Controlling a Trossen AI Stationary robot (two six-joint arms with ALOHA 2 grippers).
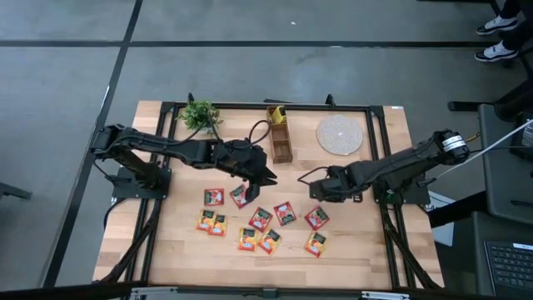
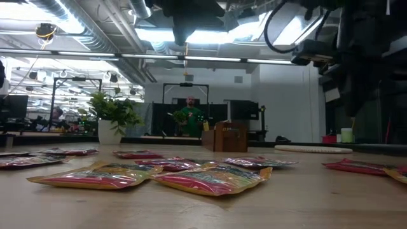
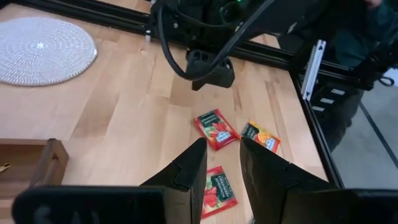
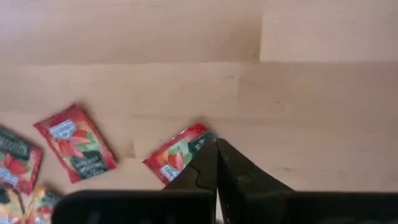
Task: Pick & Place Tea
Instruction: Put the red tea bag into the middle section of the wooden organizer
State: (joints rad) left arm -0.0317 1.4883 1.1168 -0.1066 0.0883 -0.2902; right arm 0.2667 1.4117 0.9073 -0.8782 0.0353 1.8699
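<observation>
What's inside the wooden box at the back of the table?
In the high view, the wooden box holds yellow sachets standing in its far compartment. The nearer compartment looks dark; whether anything lies in it cannot be told. The low view shows the box's outer wall and a bit of yellow sachet sticking up above it.

1. The tea sachets point(image 1: 261, 219) are small flat squares, red or orange-yellow, each with a dark label, lying loose and flat on the desk point(image 1: 366, 250) in its near-middle part.
2. Two red ones point(image 1: 214, 197) lie at about ten o'clock of the cluster, side by side.
3. Orange ones point(image 1: 211, 223) sit at eight o'clock, more at six.
4. A red one point(image 1: 316, 217) and an orange one point(image 1: 316, 243) lie at four o'clock.
</observation>
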